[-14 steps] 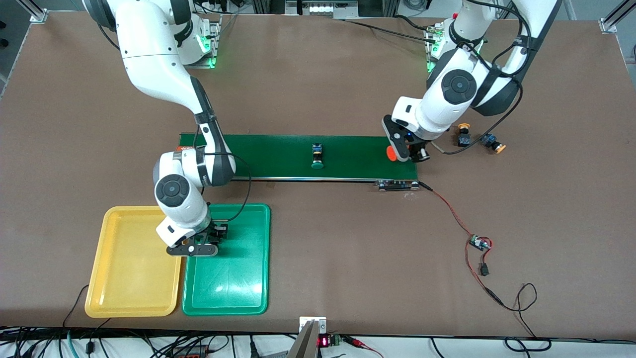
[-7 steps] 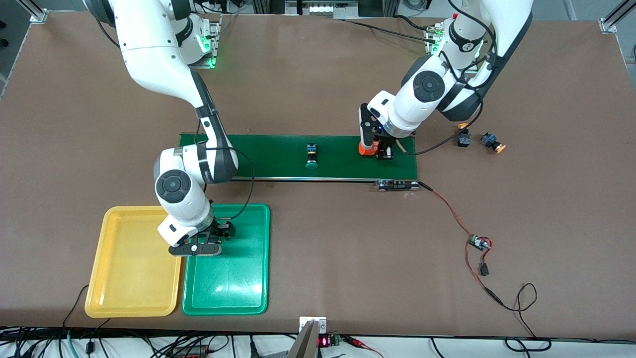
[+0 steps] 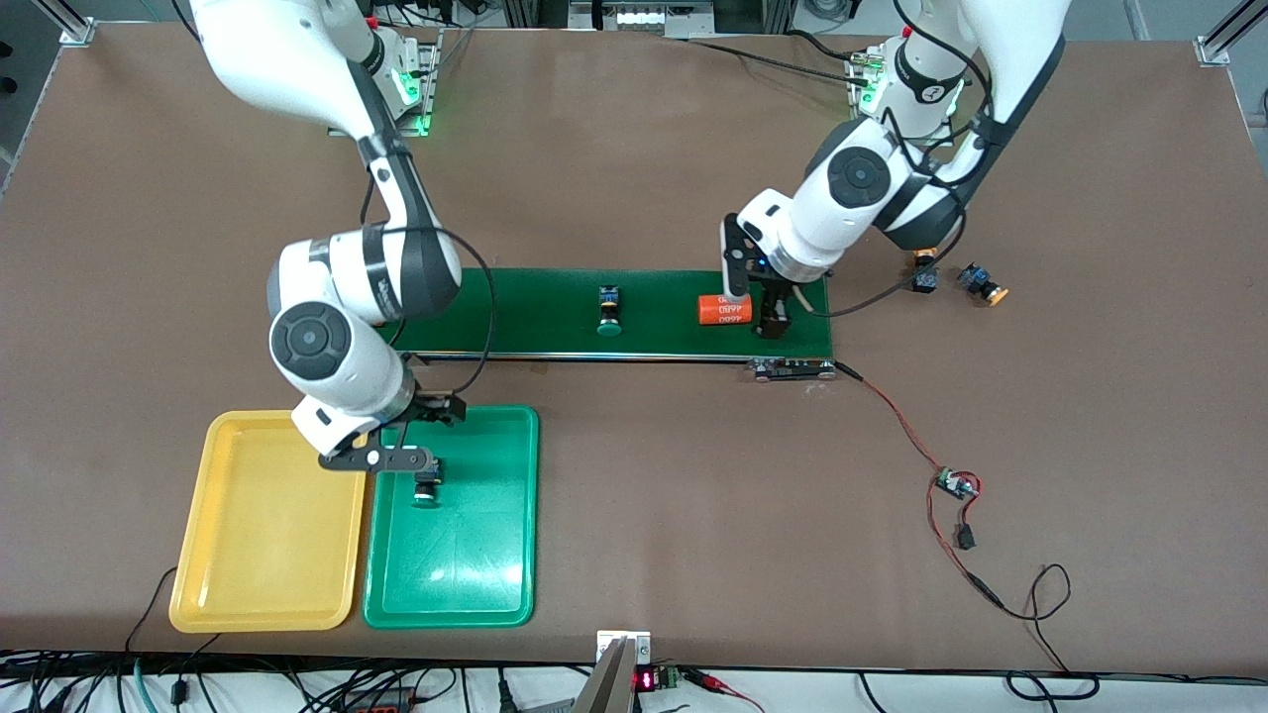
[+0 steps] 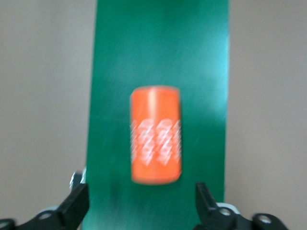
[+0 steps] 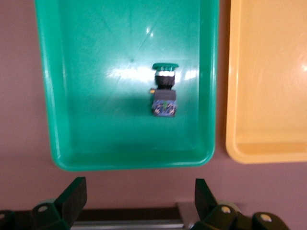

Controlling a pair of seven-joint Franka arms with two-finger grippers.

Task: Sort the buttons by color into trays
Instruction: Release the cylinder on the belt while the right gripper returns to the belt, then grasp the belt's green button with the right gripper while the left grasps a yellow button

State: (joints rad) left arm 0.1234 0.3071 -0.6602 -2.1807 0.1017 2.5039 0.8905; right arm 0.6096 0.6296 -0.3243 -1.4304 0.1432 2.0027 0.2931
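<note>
One green button [image 3: 427,484] lay in the green tray [image 3: 495,594], cap toward the front camera, clear of the walls; a second green button [image 3: 607,309] sat mid-way along the belt [image 3: 664,292]; two yellow-orange buttons [image 3: 983,282] rested on the worktop [image 3: 634,149] at the left arm's end, just off the belt; the yellow tray [image 3: 253,584] beside the green one held nothing. These switches looked light and rigid, hard plastic with a smooth round cap likely to slip; my judgement was that the squared black-and-blue body gives the surest hold, taken across its flat sides. The right gripper [image 3: 381,458] hovered over the green tray's edge nearest the belt, jaws spread wide and empty, as the right wrist view [image 5: 136,203] confirmed. The left gripper [image 3: 755,309] stood over the belt, jaws open either side of nothing, an orange cylinder [image 3: 724,310] lying freed just beside it. A second ago that cylinder was pinched in the left jaws over the belt's end; the button in the tray was hidden under the right gripper then, which has since risen; the belt's button has drifted toward the right arm's end.
</note>
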